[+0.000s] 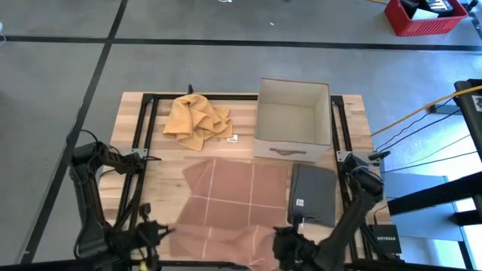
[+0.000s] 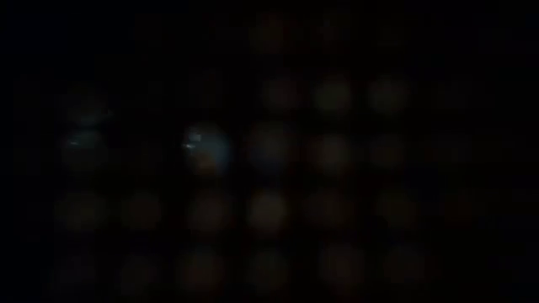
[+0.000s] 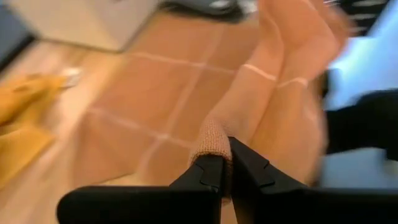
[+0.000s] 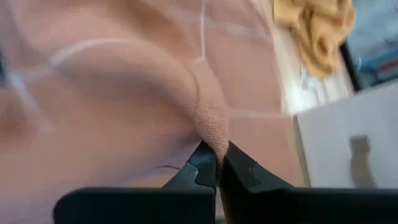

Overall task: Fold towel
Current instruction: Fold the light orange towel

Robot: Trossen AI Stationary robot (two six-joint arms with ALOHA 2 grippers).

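The pink towel (image 1: 237, 199) is being pinched at its near corners by the left gripper (image 3: 225, 163) and right gripper (image 4: 219, 160), both clamped tight, likely needing a forward carry next.

The left gripper (image 3: 225, 163) pinches a corner of the pink towel (image 3: 180, 93) between its two dark fingers (image 3: 208, 177), closed tight on the cloth. From that pinch the towel rises in a soft fold, white lines crossing it in a grid, while the rest lies flat on the wooden table (image 3: 37, 186). A crumpled yellow cloth (image 3: 22, 118) sits off to one side, beside the towel. A pale box (image 3: 74, 22) stands beyond it.
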